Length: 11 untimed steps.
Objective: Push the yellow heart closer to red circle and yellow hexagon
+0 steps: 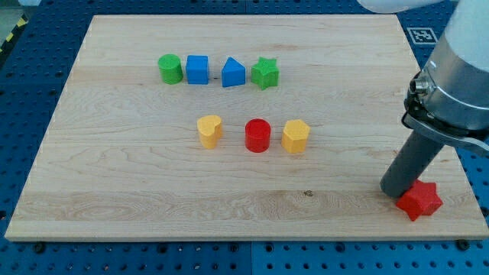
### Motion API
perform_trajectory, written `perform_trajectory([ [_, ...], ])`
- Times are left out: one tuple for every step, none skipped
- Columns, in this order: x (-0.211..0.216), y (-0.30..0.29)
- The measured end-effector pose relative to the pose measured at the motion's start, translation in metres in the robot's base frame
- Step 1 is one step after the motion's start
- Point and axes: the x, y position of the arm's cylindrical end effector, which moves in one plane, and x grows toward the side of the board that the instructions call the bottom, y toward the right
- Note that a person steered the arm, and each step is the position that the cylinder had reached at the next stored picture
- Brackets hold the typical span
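Observation:
The yellow heart (209,131) lies near the middle of the wooden board (114,183). The red circle (257,136) sits just to its right, with a small gap between them. The yellow hexagon (296,136) is right of the red circle, close to it. My tip (396,189) is at the view's lower right, far right of these three blocks. It stands against the left side of a red star (419,201).
A row of blocks lies toward the view's top: a green circle (170,69), a blue cube (197,69), a blue triangle (234,73) and a green star (265,72). The arm's grey body (458,76) rises at the right edge.

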Motion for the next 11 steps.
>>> perform_trajectory([
  [0.001,-0.026],
  [-0.001,-0.131],
  [-0.013,-0.246],
  [-0.053,-0.324],
  [-0.077,-0.330],
  [-0.081,-0.333],
  [-0.089,-0.297],
  [-0.089,-0.249],
  [-0.086,-0.183],
  [-0.077,-0.129],
  [-0.069,-0.086],
])
